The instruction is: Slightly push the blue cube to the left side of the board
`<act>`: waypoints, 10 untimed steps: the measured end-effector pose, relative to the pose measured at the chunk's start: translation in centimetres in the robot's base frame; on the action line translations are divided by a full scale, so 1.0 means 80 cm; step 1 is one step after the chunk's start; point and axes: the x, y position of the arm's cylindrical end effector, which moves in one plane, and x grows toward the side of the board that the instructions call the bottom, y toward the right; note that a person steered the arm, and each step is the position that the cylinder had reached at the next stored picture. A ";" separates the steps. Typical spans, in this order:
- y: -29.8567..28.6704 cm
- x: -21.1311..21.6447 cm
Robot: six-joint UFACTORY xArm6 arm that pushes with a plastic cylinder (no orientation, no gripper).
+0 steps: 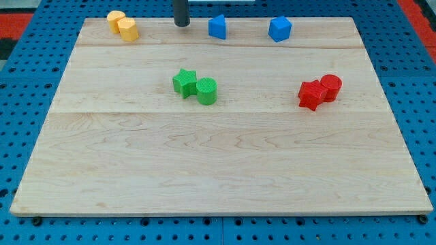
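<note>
The blue cube sits near the view's top edge of the wooden board, right of centre. A second blue block, with a pointed top, sits to its left on the same line. My tip is a dark rod end at the view's top, just left of the pointed blue block and apart from it. The pointed block lies between my tip and the blue cube. My tip touches no block.
Two yellow rounded blocks touch each other at the top left corner. A green star and a green cylinder touch near the centre. A red star-like block and a red cylinder touch at the right.
</note>
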 end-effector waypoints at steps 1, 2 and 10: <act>0.002 0.000; 0.005 0.000; 0.281 0.113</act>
